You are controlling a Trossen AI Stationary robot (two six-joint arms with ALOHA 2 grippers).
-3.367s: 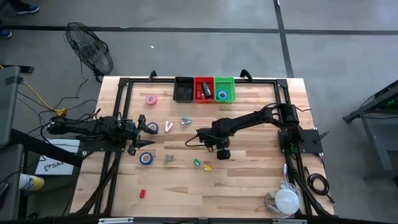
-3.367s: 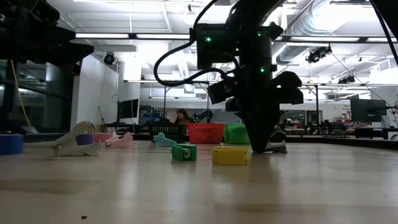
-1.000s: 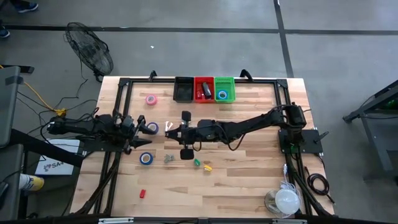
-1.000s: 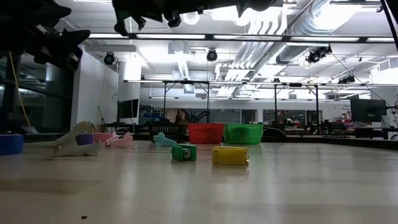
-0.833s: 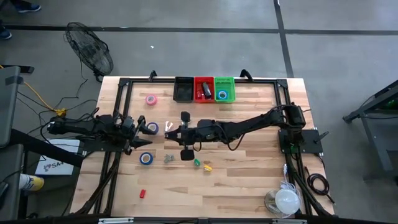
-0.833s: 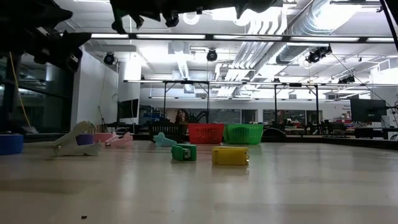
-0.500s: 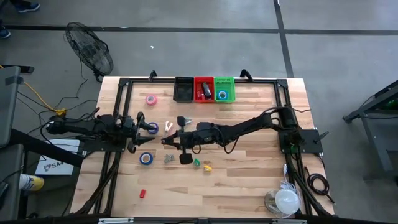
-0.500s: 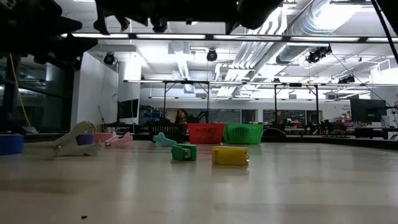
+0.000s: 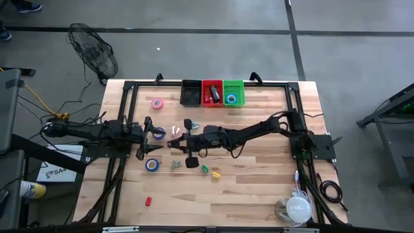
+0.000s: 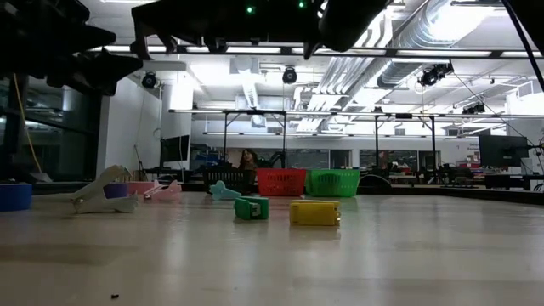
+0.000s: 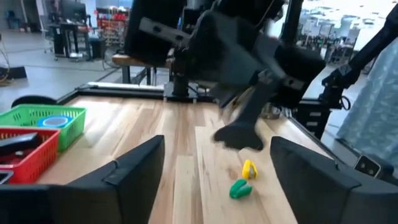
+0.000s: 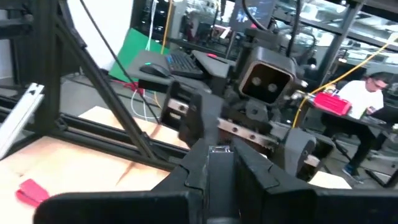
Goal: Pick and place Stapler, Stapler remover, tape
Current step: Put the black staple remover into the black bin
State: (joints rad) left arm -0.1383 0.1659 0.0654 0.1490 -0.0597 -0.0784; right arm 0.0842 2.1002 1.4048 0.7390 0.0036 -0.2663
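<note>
- Left gripper (image 9: 147,132) sits at desk's (image 9: 259,181) left side, fingers (image 11: 134,168) spread wide apart w/ nothing between them; likely it is released so it can receive or take sth
- Right gripper (image 9: 173,144) is reached far across to the left half, clenched tight; in right wrist view its fingers (image 12: 219,167) are closed on a small dark object with a silvery end
- The 2 grippers face each other, near but apart; the left wrist view looks straight at the right arm
- Purple tape (image 9: 158,133) lies just beside the left gripper's tips, blue tape (image 9: 151,164) a bit nearer the front edge, pink tape (image 9: 156,103) further back; all flat on the desk, not yet sorted
- White staple remover (image 9: 174,131) and teal staple remover (image 9: 189,124) lie near the right gripper, on the wood
- Green piece (image 9: 204,169) and yellow piece (image 9: 216,173) lie side by side, close to front of the arm; cannot tell what they are
- Bins at back edge: black bin (image 9: 191,93), red bin (image 9: 212,92) w/ a dark stapler-like item, green bin (image 9: 233,92) w/ one tape roll; so sorting by type is started, most items remain
- Next, in my judgement: left gripper takes the object from the right gripper
</note>
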